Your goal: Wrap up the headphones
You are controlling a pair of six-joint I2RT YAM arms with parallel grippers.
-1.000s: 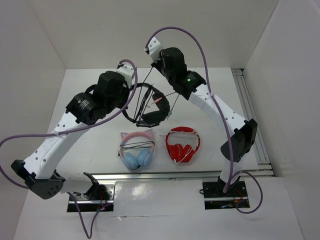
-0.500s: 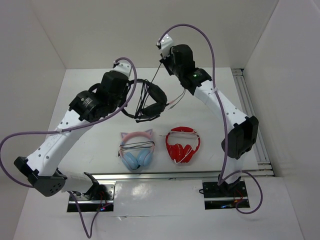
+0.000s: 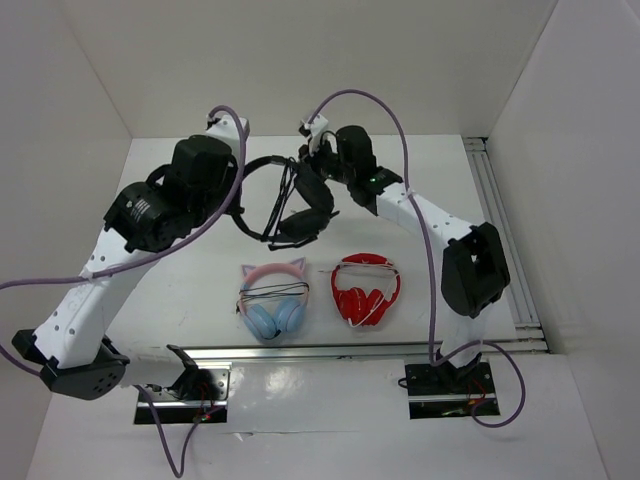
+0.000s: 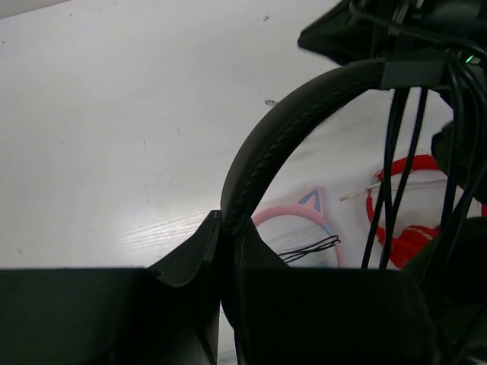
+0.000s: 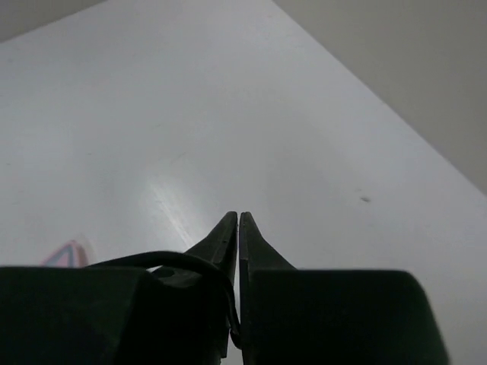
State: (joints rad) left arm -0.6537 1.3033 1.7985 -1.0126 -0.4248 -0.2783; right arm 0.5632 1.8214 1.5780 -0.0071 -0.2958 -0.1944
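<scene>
The black headphones (image 3: pixel 312 196) hang above the table at centre back, with the thin black cable (image 3: pixel 283 198) looped in several strands across the headband. My left gripper (image 3: pixel 243 196) is shut on the headband (image 4: pixel 283 129), which rises from between its fingers (image 4: pixel 199 245) in the left wrist view. The cable strands (image 4: pixel 396 160) hang at that view's right. My right gripper (image 3: pixel 306 166) sits just above the headphones' right side. In the right wrist view it (image 5: pixel 238 220) is shut, with the cable (image 5: pixel 175 261) curving over its left finger into the gap.
The pink-and-blue cat-ear headphones (image 3: pixel 272 296) and the red headphones (image 3: pixel 365 290) lie side by side on the table in front of the black pair. White walls enclose the left, back and right. A metal rail (image 3: pixel 495 205) runs along the right edge.
My right gripper has come down and left with the cable, close to the headphones. My left arm has raised the headphones a little.
</scene>
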